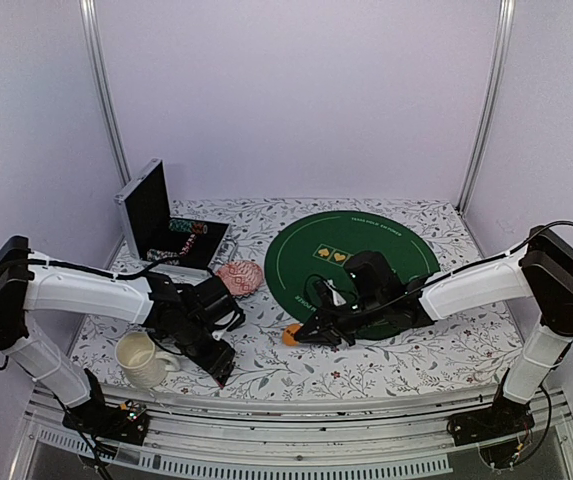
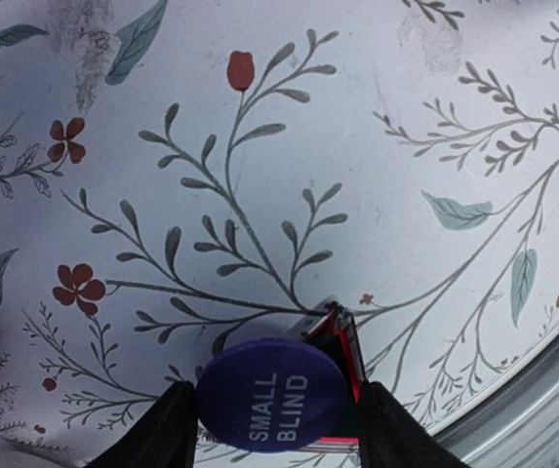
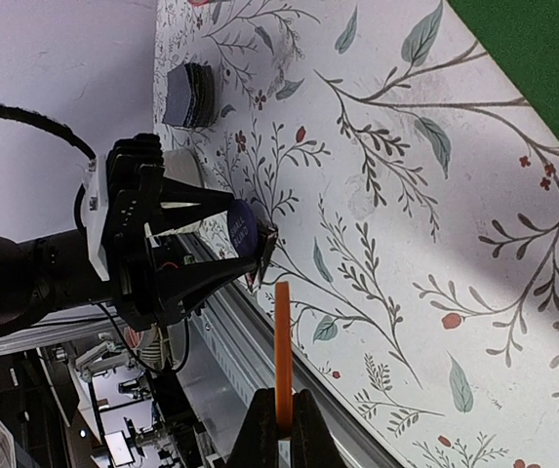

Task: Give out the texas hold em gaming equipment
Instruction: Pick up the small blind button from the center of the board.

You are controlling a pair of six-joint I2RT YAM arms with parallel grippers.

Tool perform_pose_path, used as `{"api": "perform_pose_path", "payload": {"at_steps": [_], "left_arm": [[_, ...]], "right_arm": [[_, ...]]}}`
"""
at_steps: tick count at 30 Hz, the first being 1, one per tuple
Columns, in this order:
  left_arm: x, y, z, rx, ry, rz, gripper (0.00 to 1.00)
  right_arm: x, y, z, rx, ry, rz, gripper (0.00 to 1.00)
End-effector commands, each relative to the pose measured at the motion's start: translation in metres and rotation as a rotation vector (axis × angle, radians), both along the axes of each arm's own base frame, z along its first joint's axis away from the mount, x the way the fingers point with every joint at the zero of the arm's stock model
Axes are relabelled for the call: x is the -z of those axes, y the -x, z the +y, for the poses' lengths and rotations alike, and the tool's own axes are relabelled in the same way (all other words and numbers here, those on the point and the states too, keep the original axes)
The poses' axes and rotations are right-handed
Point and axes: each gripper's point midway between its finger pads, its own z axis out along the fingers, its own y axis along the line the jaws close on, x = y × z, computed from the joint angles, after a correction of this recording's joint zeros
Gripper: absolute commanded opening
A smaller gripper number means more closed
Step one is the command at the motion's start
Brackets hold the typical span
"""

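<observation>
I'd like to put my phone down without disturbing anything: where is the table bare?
Bare floral tablecloth lies between the round green felt mat and the front metal rail, right of the right gripper with its orange round button. The left side is crowded: open black case, pink patterned dish, cream mug, left gripper.

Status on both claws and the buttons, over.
Left claw straddles blue round Small Blind button, grip unconfirmed. Right claw shut on orange round button. Cream ceramic mug nearby, not touching.
</observation>
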Motion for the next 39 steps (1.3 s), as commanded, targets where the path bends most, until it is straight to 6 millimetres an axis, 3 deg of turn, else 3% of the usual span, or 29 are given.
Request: {"api": "perform_pose_path", "payload": {"at_steps": [1,12,24,31,39], "left_arm": [[0.003,-0.003,0.000,-0.004,0.007,0.005,0.55],[-0.003,-0.005,-0.001,-0.009,0.017,-0.004,0.34],[-0.039,-0.021,-0.015,0.017,0.060,-0.079,0.32],[-0.024,-0.014,-0.015,0.031,0.051,-0.030,0.60],[-0.006,-0.006,-0.019,0.061,0.034,0.031,0.72]], "right_arm": [[-0.009,-0.003,-0.004,0.007,-0.015,-0.034,0.02],[-0.013,-0.005,-0.009,0.015,-0.019,-0.040,0.02],[-0.023,-0.012,-0.026,0.064,-0.016,-0.068,0.02],[-0.024,-0.012,-0.034,0.073,0.000,-0.075,0.02],[-0.022,-0.011,-0.035,0.069,0.007,-0.076,0.02]]}}
